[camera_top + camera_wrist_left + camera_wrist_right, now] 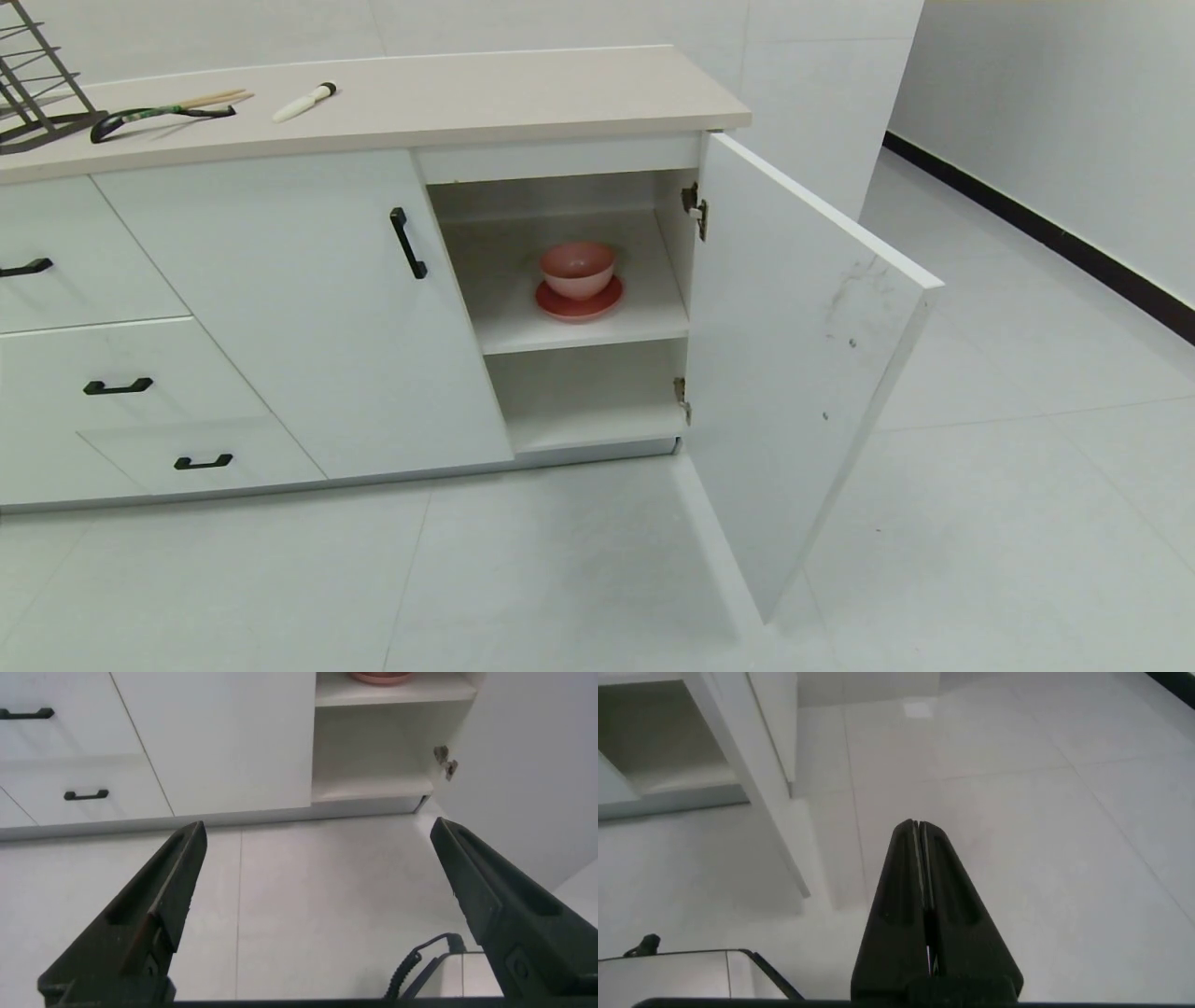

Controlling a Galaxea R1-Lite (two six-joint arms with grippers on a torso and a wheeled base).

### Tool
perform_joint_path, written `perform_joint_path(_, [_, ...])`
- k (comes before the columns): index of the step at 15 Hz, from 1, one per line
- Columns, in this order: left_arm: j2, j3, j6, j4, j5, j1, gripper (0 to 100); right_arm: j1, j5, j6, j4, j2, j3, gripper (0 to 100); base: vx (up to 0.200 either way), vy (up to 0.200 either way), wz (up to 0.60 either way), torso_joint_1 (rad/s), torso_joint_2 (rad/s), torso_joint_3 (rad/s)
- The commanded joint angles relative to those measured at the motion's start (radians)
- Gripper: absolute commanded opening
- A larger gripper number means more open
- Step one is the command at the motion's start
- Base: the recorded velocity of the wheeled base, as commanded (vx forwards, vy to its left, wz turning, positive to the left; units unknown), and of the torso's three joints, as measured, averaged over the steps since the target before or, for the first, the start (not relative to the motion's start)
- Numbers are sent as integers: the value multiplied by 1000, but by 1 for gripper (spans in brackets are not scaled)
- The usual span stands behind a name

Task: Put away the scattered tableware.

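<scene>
Bowl (578, 268) sits on plate (579, 303) on the upper shelf (509, 329). Chopsticks (215, 97), spoon (149, 115) and knife (303, 101) lie toward the surface's (485, 89) left end. Left gripper (318, 905) is spread, right gripper (918, 829) pressed together, both empty. Best to take one utensil squarely across its handle.

Wire rack (56, 124) on countertop (485, 93)

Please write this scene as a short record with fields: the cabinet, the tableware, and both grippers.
cabinet door: open
upper shelf: pink bowl standing on red plate
countertop: chopsticks, dark utensil, white utensil, wire rack
left gripper: jaws open, holding nothing
right gripper: jaws shut, holding nothing
</scene>
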Motion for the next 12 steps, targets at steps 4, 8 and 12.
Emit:
perform_joint_path(4, [1, 0, -1, 0, 0, 0, 100, 0, 53, -85, -266, 2, -3, 0, 0, 0, 0, 0, 0, 0])
perform_joint_path(8, [1, 0, -5, -1, 0, 0, 100, 69, 224, -91, -345, 380, -210, 0, 0, 0, 0, 0, 0, 0])
perform_joint_path(12, [1, 0, -4, -1, 0, 0, 100, 94, 294, -134, -1063, 848, -57, 0, 0, 0, 0, 0, 0, 0])
